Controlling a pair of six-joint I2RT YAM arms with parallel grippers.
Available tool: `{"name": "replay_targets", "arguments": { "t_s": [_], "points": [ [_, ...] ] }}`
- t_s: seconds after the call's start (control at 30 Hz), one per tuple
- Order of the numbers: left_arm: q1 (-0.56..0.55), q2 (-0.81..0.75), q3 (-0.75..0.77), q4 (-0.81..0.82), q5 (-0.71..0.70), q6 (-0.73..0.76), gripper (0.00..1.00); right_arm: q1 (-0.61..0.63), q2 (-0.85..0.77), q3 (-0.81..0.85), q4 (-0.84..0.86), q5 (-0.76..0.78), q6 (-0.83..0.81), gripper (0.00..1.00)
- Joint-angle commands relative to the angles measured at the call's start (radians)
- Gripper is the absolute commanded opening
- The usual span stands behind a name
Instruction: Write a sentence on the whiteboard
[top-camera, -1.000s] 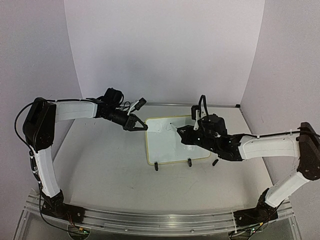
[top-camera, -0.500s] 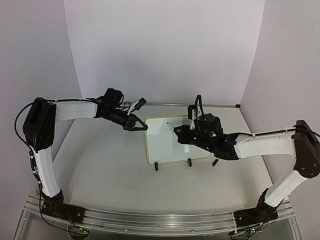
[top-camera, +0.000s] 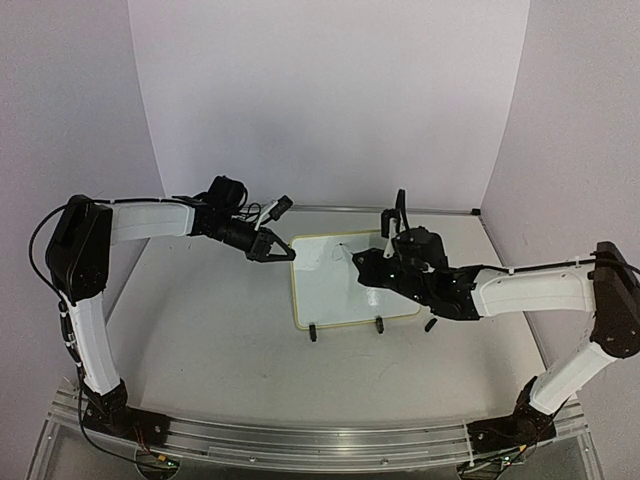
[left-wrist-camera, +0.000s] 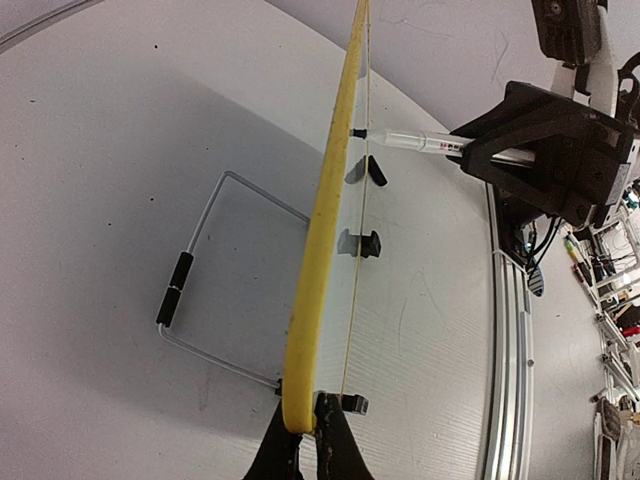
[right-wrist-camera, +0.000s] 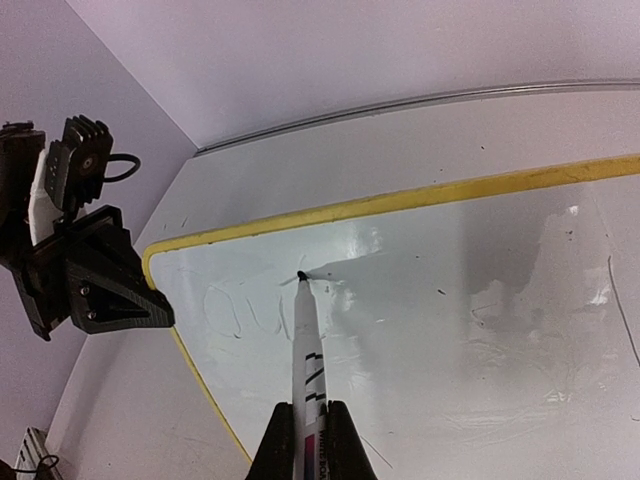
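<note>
Pale grey matte table (top-camera: 200, 340) w/ plain white backdrop walls fills the top view. Two white-and-black jointed arms reach in from the near edge, the left arm (top-camera: 150, 218) coming from approx 9 o'clock and the right arm (top-camera: 530, 292) from approx 4 o'clock.

The whiteboard (top-camera: 335, 300), a small glossy white rectangular board w/ rounded corners and a thin pale-yellow rim, sits near table centre, a bit toward 1 o'clock, btwn the two grippers.

The left gripper (top-camera: 283, 250) is at the board's 10 o'clock corner, jaws pinched tight on the yellow rim (the left wrist view shows the rim edge-on, running straight up from the fingers). The right gripper (right-wrist-camera: 310, 445) hangs over the board's 12 o'clock part, jaws clamped on a slim white marker pen w/ black print (right-wrist-camera: 307, 350). The pen's black tip touches the board face just below the far rim.

A thin silver wire frame w/ a black sleeve (left-wrist-camera: 200, 290) lies on the table at the board's back side.

Two small black clip feet (top-camera: 312, 333) sit on the board's 6 o'clock edge. A small black oblong piece (top-camera: 430, 325) lies on the table just off the 4 o'clock corner.

Of the sentence (right-wrist-camera: 235, 310), only a few faint cursive loops show, at approx 8 o'clock from the pen tip, too faint to read.
</note>
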Motion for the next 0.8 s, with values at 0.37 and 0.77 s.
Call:
{"name": "replay_targets", "arguments": {
  "t_s": [0.37,0.77],
  "points": [
    [-0.008,-0.004,0.013,-0.045,-0.112,0.108,0.00,0.019,0.016,-0.070,-0.083,0.017,0.055,0.00],
    [-0.008,-0.008,0.011,-0.047,-0.114,0.108,0.00,0.029,0.010,-0.057,-0.047,0.092,0.063,0.00]
  ]
}}
